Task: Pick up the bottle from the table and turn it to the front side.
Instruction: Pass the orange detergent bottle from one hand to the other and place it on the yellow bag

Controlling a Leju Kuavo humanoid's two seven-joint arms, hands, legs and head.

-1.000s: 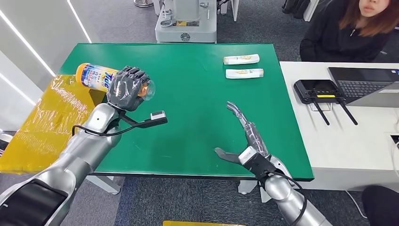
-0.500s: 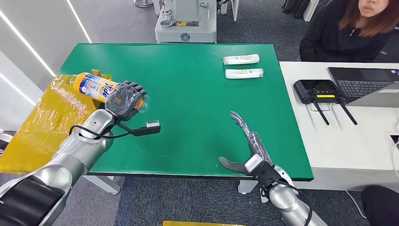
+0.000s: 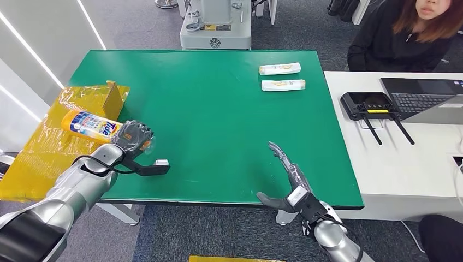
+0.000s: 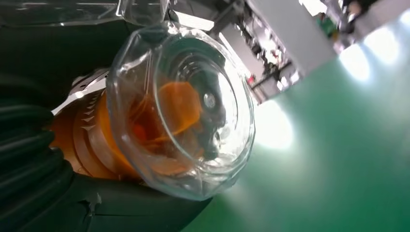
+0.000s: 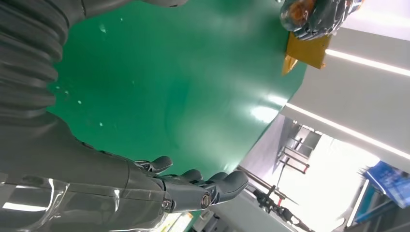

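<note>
My left hand (image 3: 132, 136) grips an orange bottle (image 3: 90, 124) with a blue and white label, holding it by its clear capped end. The bottle lies sideways over the yellow wrapped box (image 3: 54, 136) at the table's left edge. In the left wrist view the clear cap (image 4: 183, 111) and orange neck sit between my dark fingers (image 4: 29, 159). My right hand (image 3: 286, 174) is held flat and open above the near edge of the green table (image 3: 229, 114), with nothing in it. The right wrist view shows its fingers (image 5: 203, 188) spread over the green surface, and the held bottle (image 5: 309, 12) far off.
Two white tubes (image 3: 279, 69) (image 3: 283, 85) lie at the table's far right. A white desk (image 3: 398, 158) on the right carries a router (image 3: 367, 105) and a laptop (image 3: 423, 98). A person (image 3: 409, 33) sits behind it. A grey machine base (image 3: 215, 24) stands beyond the table.
My left hand has carried the bottle down and to the left, from above the table to over the yellow box. My right hand has sunk a little over the table's near edge.
</note>
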